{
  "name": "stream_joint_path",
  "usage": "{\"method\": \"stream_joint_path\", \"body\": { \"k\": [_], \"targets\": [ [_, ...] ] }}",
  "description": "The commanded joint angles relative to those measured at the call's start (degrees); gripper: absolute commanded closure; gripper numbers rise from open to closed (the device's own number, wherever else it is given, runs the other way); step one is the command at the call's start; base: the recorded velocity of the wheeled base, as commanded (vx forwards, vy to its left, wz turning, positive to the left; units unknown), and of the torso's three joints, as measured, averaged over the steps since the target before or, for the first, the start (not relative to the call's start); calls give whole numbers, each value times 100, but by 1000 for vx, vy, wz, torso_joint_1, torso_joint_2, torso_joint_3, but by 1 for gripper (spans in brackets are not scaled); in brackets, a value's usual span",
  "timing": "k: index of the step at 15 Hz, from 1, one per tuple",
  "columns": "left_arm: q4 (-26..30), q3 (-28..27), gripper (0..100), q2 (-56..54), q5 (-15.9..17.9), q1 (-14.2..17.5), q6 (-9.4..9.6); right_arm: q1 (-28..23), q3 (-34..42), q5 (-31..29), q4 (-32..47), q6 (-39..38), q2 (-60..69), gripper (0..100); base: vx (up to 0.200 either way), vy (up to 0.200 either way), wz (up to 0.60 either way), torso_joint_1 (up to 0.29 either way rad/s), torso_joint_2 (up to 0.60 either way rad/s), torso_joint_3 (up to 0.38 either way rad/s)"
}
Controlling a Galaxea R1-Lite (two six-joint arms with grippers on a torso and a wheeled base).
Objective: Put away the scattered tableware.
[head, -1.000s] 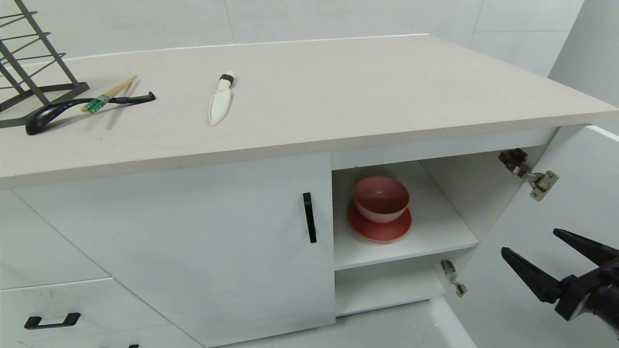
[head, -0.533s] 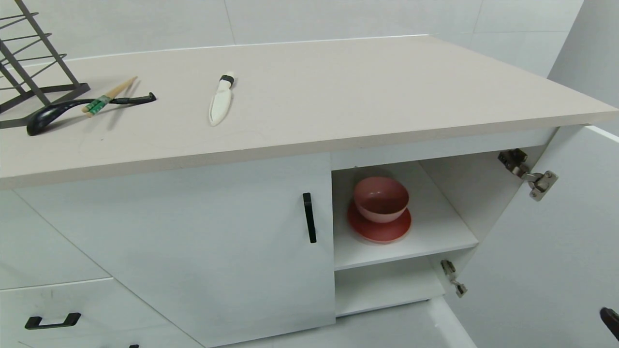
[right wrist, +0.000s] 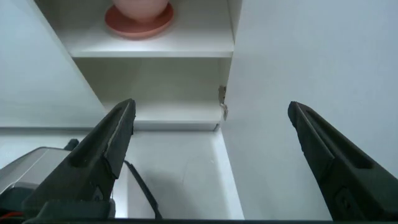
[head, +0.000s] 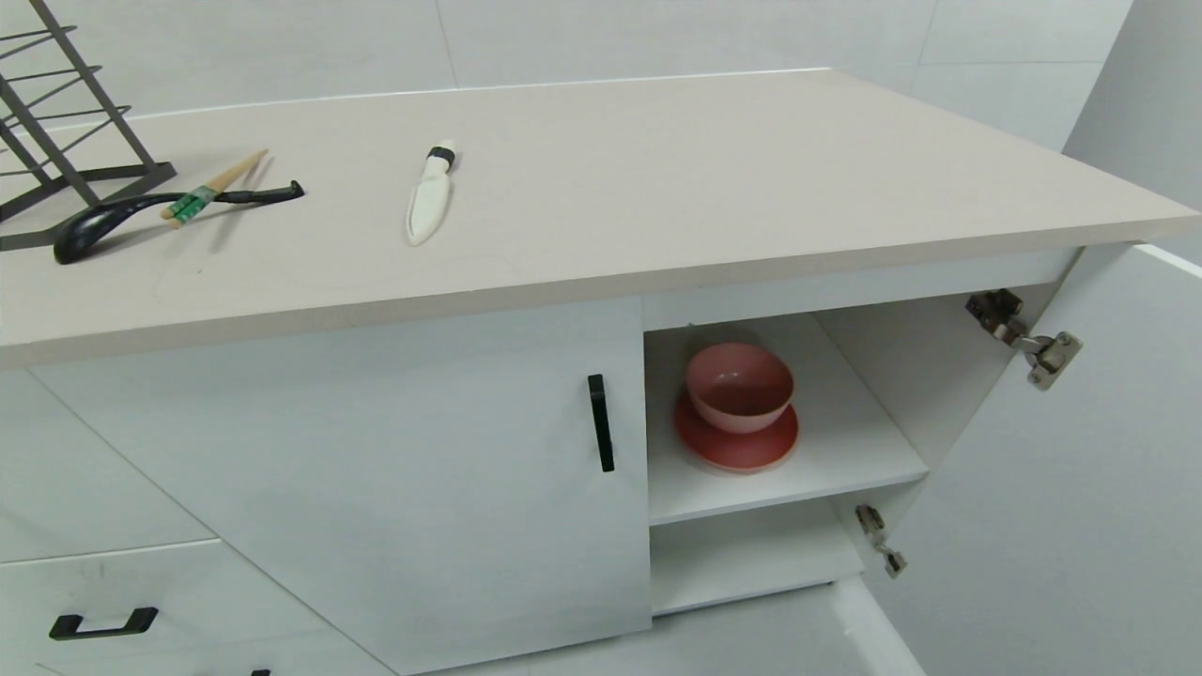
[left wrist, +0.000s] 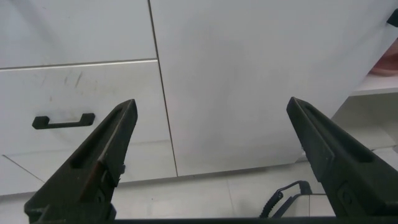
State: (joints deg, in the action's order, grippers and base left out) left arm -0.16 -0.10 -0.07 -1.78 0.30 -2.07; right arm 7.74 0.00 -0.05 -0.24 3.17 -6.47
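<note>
On the counter [head: 657, 178] lie a black ladle [head: 113, 214], a wooden utensil with a green band [head: 208, 188] across its handle, and a white knife [head: 429, 192]. Inside the open cabinet a pink bowl [head: 739, 383] sits on a red plate [head: 742, 449] on the upper shelf. The bowl [right wrist: 140, 6] and plate [right wrist: 124, 25] also show in the right wrist view. My right gripper [right wrist: 211, 107] is open, low in front of the cabinet's lower shelf. My left gripper [left wrist: 211, 104] is open and empty, low in front of the closed door [left wrist: 249, 81].
A dark wire dish rack [head: 56, 122] stands at the counter's far left. The cabinet's right door [head: 1080, 469] is swung wide open. The left door has a black handle [head: 600, 422]. A drawer with a black handle [head: 101, 623] is at the lower left.
My open right gripper dropped out of the head view at the lower right. Nothing on the counter or in the cabinet has moved.
</note>
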Motion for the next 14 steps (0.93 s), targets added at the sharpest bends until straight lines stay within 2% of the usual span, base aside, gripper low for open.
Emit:
{"method": "stream_joint_path", "body": {
  "k": [1,5,6,8,14],
  "targets": [
    [-2,1,0,7,-51,5,-4,-9,0,14,33,35,67,0,0,0,0,0,0,0],
    [-2,1,0,7,-68,5,-30,-36,0,427,7,272,76,0,0,0,0,0,0,0],
    [-2,1,0,7,-68,5,-30,-62,0,427,7,289,76,0,-200,0,0,2,-2,2],
    [-2,1,0,7,-68,5,-30,-862,0,418,-20,333,577,0,-200,0,0,2,5,5],
    [-2,1,0,7,-68,5,-39,-800,0,400,-20,351,639,0,-200,0,0,4,3,4]
  ]
}}
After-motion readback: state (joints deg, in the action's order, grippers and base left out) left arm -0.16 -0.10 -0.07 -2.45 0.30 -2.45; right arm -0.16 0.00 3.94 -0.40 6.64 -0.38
